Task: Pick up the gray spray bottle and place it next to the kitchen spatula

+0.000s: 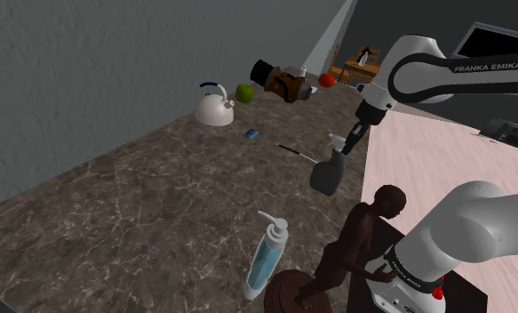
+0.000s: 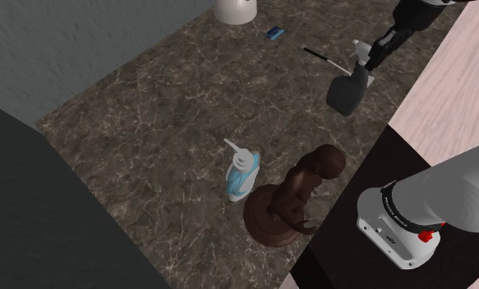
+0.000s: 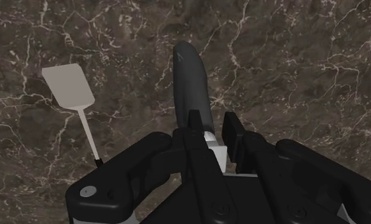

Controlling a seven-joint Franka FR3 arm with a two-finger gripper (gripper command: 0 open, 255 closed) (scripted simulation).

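The gray spray bottle (image 1: 326,173) has a dark gray body and a white head. It hangs tilted near the marble counter's edge at the shoulder view's right. My black gripper (image 1: 346,140) is shut on the white head from above. In the wrist view the fingers (image 3: 193,126) clasp the head and the bottle's body (image 3: 191,79) points away over the counter. The spatula (image 3: 68,87) has a pale blade and a thin handle, and it lies flat on the counter just beside the bottle (image 2: 345,90). I cannot tell whether the bottle's base touches the counter.
A white kettle (image 1: 214,107), a green apple (image 1: 244,92), a small blue item (image 1: 251,133) and a brown object (image 1: 279,82) sit at the far end. A blue soap dispenser (image 1: 267,253) and a dark brown figurine (image 1: 354,240) stand near my stand. The pink floor (image 1: 426,151) lies past the counter's edge.
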